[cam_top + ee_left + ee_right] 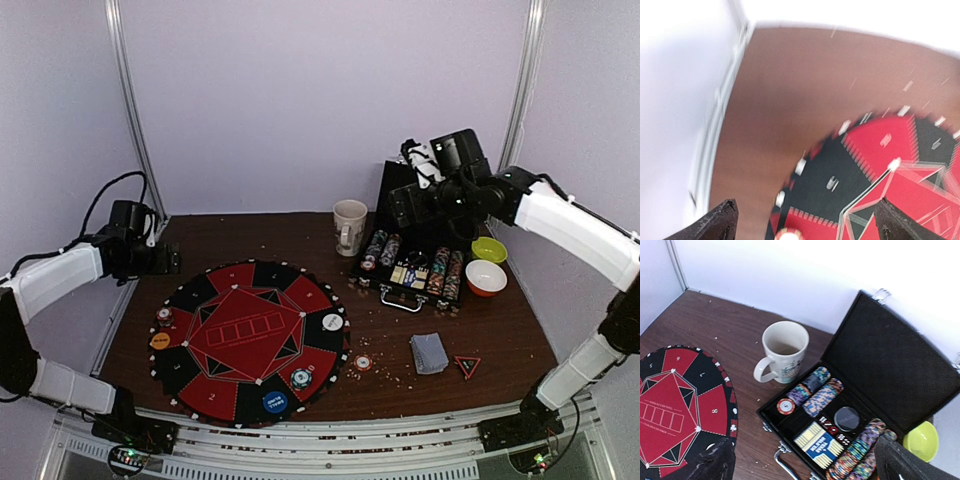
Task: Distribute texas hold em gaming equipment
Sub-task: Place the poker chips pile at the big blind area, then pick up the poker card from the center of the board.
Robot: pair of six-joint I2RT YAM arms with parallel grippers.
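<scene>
Up over the open black case (890, 365), the right gripper (810, 470) hangs spread wide and empty. The left gripper (805, 227), equally wide and empty, hovers at the far-left edge of the round red-and-black mat (250, 340). One mug (349, 226) stands just left of the case, and a green bowl (489, 250) and an orange bowl (486, 277) sit to its right. The mat holds three discs: a white disc (332, 322), an orange disc (160, 341) and a blue disc (274, 402), plus two chips (301, 377). A third chip (363, 362) lies just off the mat, near one card deck (429, 352).

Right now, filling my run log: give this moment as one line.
left hand: open, near mat edge | right hand: open, above case | cards: right of mat
</scene>
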